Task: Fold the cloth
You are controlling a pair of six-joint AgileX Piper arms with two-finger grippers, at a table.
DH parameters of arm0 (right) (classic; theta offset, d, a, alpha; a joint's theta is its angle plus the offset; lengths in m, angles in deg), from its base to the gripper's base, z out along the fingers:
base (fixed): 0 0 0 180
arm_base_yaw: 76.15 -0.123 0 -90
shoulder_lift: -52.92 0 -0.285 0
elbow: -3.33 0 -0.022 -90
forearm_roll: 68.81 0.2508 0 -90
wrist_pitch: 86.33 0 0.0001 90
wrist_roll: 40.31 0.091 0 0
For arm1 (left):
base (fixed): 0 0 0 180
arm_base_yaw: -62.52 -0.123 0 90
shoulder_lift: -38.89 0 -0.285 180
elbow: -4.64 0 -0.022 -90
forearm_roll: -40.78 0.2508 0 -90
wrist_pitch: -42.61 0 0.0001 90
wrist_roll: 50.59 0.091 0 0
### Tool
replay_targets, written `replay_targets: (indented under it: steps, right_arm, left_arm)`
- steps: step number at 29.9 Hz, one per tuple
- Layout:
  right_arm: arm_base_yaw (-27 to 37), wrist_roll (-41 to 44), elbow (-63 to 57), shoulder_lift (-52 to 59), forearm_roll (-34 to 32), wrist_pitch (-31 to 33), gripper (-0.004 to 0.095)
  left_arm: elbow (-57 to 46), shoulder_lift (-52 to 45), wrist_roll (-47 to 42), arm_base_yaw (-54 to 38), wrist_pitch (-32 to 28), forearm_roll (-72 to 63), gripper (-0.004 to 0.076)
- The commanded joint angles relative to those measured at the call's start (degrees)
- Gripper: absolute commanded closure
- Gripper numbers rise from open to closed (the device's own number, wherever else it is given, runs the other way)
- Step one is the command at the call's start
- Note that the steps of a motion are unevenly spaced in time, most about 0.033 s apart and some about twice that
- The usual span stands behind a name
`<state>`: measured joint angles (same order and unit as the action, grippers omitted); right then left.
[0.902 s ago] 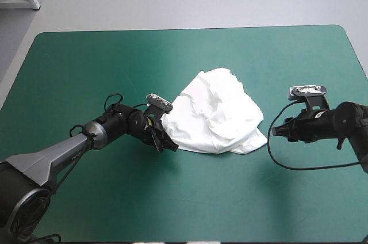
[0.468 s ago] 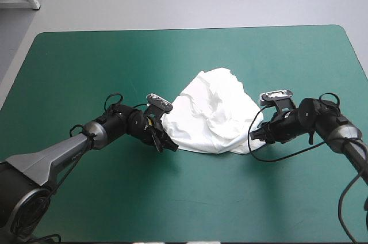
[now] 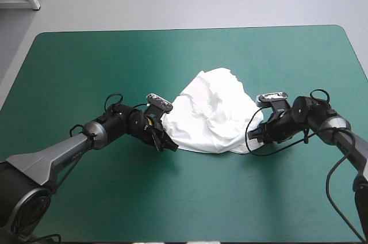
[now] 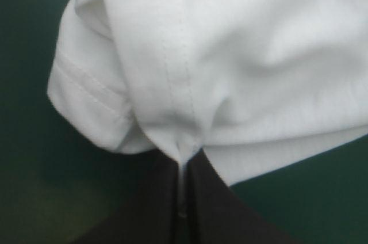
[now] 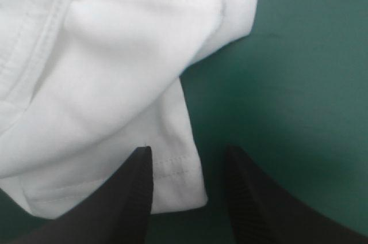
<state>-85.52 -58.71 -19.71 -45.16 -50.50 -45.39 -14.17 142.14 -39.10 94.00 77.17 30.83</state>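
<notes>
The white short-sleeved fabric T-shirt point(image 3: 215, 118) lay crumpled near the middle of the teal-green table cover point(image 3: 86, 65), looking light, limp and soft, apt to sag rather than hold shape, so its double-stitched hems point(image 5: 172, 166) seemed the firmest places to grip. The left gripper point(image 4: 183, 160) had its black fingers point(image 4: 155, 209) pressed together on a pinch of the heap's edge, while the right gripper point(image 5: 187, 151) stood spread with a hemmed corner between its fingers, not yet nipped. No brand, label or writing could be read on it.

T-shirt point(image 3: 215, 114) lies on the table point(image 3: 86, 60) between left fingers point(image 4: 149, 215) and right fingers point(image 5: 123, 209)
</notes>
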Motion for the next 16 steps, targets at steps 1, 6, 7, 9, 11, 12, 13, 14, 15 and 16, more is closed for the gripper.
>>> replay_targets:
  steps: [1,6,7,9,11,12,13,14,15,16]
  right_arm:
    - [-0.16,-1.84,0.53,0.51,3.40,1.44,0.0613]
    - [-0.16,-3.68,0.53,0.51,4.19,4.54,0.0868]
    - [-0.16,-4.10,0.53,0.51,4.19,4.88,0.0921]
    - [-0.16,-4.19,0.53,0.51,4.19,5.00,0.0921]
    - [-0.16,-4.19,0.53,0.93,3.67,4.25,0.0921]
    - [-0.16,-4.19,0.53,1.58,3.24,3.57,0.0921]
    - [-0.16,-3.83,0.67,2.27,2.82,2.85,0.0921]
    - [-0.16,-3.54,1.01,3.18,2.37,2.33,0.0921]
    - [-0.16,-3.30,1.45,4.96,2.00,1.86,0.0921]
    - [-0.16,-2.63,2.06,6.42,1.43,1.68,0.0921]
  left_arm:
    - [0.40,-0.37,-0.22,0.13,0.95,-0.64,0.0705]
    - [0.40,-0.37,-0.22,0.13,0.83,-0.64,0.0705]
    - [0.40,-0.37,-0.22,0.13,0.73,-0.64,0.0705]
    - [0.40,-0.37,-0.22,0.13,0.43,-0.64,0.0705]
    - [0.40,-0.52,-0.22,0.13,0.18,-0.64,0.0705]
    - [0.40,-0.79,-0.22,0.13,-0.10,-0.64,0.0705]
    - [0.40,-1.31,-0.22,0.13,-0.41,-0.47,0.0705]
    - [0.40,-2.21,-0.22,0.13,-0.87,-0.36,0.0705]
    - [0.40,-3.17,-0.22,0.13,-1.29,-0.39,0.0705]
    - [0.40,-4.64,-0.22,0.13,-1.78,-0.39,0.0705]
